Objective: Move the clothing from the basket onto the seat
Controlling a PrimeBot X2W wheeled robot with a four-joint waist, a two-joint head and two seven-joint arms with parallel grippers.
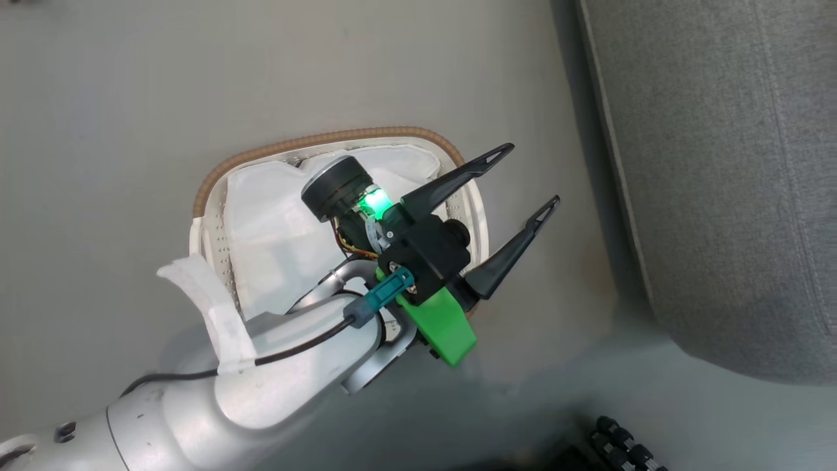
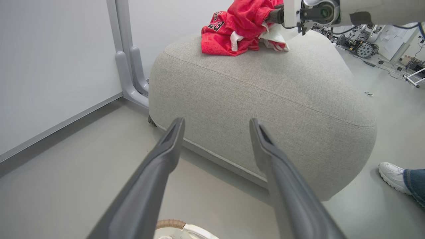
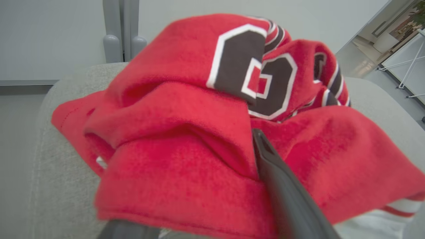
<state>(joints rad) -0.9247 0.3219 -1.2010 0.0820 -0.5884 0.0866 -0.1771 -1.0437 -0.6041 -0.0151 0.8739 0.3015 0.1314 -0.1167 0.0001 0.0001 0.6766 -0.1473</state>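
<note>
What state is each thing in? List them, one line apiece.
clothing: crumpled red heap lying on the seat.
seat: carries the clothing on top.
basket: on the floor, white liner showing, no red fabric visible inside.
left gripper: open, empty, above the basket.
right gripper: fingers pushed into the clothing; open, not gripping it.

Bright even light — close red cloth perhaps blurred.

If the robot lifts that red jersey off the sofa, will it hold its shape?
Probably not: the red jersey lies crumpled in soft folds on the sofa, so it likely droops. The thin cloth looks light and may snag on a finger.
</note>
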